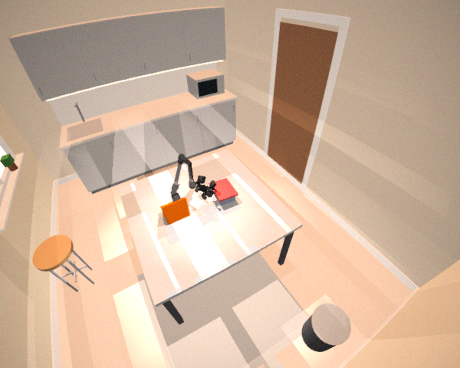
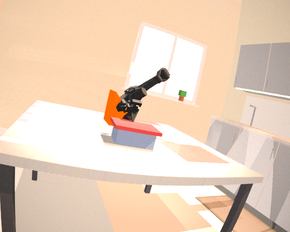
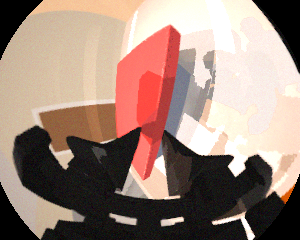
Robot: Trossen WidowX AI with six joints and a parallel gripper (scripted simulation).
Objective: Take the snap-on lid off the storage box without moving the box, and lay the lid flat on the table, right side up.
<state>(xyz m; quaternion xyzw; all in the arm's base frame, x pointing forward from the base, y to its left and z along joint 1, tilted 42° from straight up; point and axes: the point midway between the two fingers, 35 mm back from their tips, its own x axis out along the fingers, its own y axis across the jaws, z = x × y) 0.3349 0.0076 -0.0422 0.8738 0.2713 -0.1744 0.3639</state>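
The storage box (image 1: pixel 228 201) (image 2: pixel 134 139) (image 3: pixel 180 95) is blue-grey and stands on the white table (image 1: pixel 206 253) (image 2: pixel 65 154). Its flat red lid (image 1: pixel 226 189) (image 2: pixel 137 126) (image 3: pixel 130 85) lies over the top of the box, its rim a little beyond the box's walls. No clear gap between lid and box can be made out. My black gripper (image 1: pixel 215 191) (image 2: pixel 132 120) (image 3: pixel 152 134) is shut on the lid's edge, on the side nearest the arm. In the wrist view the lid's edge runs down between the two fingers. The fingers hide part of that edge.
An orange panel (image 1: pixel 175 211) (image 2: pixel 112 107) stands upright on the table beside the arm's base, on the other side of the gripper from the box. The arm (image 1: pixel 191 174) (image 2: pixel 150 83) arches above the table between them.
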